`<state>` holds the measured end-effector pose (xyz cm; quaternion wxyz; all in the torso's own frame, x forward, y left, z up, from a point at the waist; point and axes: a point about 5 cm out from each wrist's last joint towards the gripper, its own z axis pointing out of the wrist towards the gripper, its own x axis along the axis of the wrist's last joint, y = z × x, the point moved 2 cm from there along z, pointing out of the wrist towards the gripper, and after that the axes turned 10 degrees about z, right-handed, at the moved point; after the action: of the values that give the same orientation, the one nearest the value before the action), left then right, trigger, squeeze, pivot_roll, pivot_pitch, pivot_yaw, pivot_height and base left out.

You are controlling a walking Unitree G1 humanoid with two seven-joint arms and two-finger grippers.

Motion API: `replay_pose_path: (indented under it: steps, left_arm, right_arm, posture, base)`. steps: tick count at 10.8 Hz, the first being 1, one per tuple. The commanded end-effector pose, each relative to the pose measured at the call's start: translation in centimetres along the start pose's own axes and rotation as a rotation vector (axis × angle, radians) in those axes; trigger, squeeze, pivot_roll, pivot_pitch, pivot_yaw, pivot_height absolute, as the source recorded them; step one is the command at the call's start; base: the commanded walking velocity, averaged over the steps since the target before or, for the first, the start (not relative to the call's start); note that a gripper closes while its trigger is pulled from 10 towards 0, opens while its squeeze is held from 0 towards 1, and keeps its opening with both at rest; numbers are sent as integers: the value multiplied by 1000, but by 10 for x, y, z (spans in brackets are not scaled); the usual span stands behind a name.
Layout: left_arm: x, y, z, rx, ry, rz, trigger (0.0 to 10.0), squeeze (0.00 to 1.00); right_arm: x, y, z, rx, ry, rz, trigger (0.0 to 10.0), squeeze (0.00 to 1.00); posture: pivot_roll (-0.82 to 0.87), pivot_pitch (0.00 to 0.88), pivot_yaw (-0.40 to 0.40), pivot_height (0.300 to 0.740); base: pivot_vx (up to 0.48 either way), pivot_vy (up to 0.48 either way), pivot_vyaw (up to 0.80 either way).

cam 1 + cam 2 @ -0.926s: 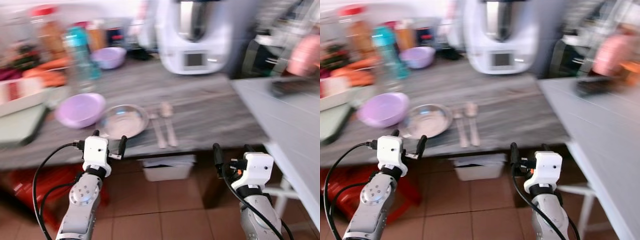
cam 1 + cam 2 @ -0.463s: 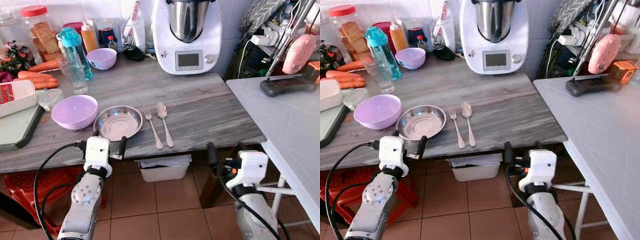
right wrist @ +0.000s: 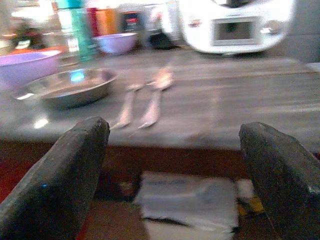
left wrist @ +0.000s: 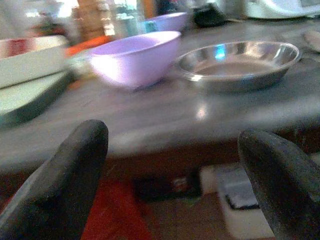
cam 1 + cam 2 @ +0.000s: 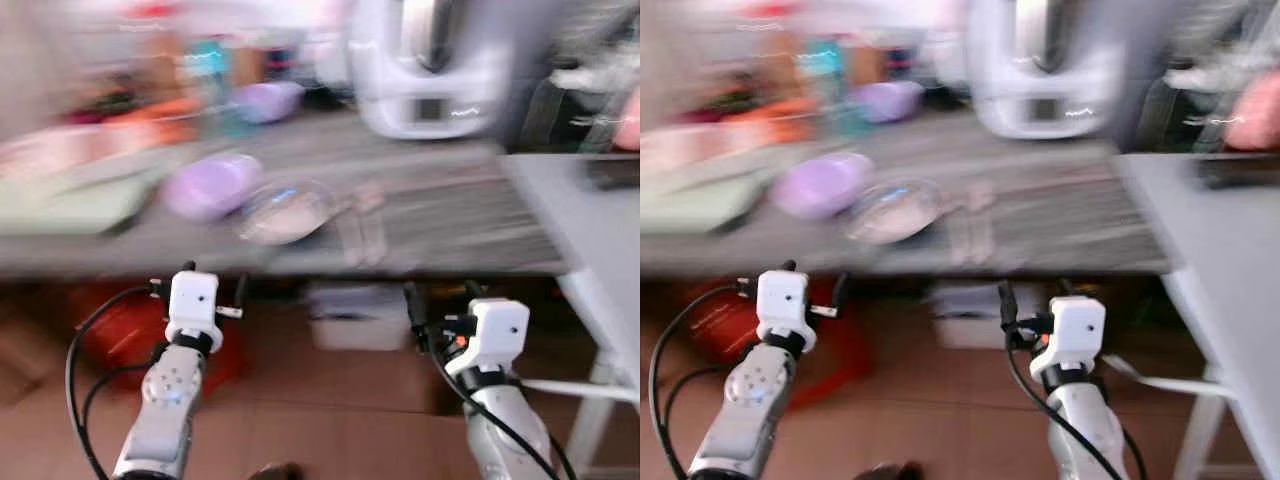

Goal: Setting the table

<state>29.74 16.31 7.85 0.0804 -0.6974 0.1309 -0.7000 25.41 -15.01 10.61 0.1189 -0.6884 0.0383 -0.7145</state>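
Steel plate sits on the grey wooden counter, ahead of the left gripper, whose two black fingers stand spread wide in front of the counter edge, holding nothing. A lilac bowl rests just beside the plate, on its outer side. Across from the right gripper, likewise spread and empty in front of the edge, a fork and a spoon lie side by side, close to the plate. Beyond them stands a white kitchen machine. The head views are smeared with blur, both arms low in front of the counter.
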Motion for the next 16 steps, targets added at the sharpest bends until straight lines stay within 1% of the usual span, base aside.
replay_pose_path:
  steps: [1,3,4,5,7,10,13,16]
  left_arm:
    - [2,-1,3,-5,9,23,10000,0]
    - [3,-1,3,-15,24,30,10000,0]
    - [3,0,4,-23,29,30,10000,0]
    - [4,4,2,-83,48,-9,10000,0]
    - [4,6,1,-86,48,-6,10000,0]
    - [8,13,3,-108,64,-16,10000,0]
    - [9,16,4,-126,77,-39,10000,0]
    - [10,17,5,-136,78,-45,10000,0]
  right_arm:
    - [3,1,-1,-5,12,12,10000,0]
    - [3,2,0,-8,13,17,10000,0]
    - [4,2,0,-11,14,18,10000,0]
    - [4,3,0,-13,16,22,10000,0]
    - [4,3,0,-11,16,22,10000,0]
    - [4,4,1,-4,12,20,10000,0]
    - [4,4,2,-2,9,20,10000,0]
    - [6,6,3,-13,13,19,10000,0]
  posture:
    - [19,0,60,740]
    - [20,0,60,740]
    - [21,0,60,740]
    - [20,0,60,740]
    - [20,0,59,740]
    - [20,0,57,740]
    - [17,0,58,740]
    - [15,0,61,740]
  base:
    - [-356,0,0]
    - [-321,0,0]
    - [0,0,0]
    - [0,0,0]
    - [0,0,0]
    - [0,0,0]
    - [0,-295,0]
    - [0,-346,0]
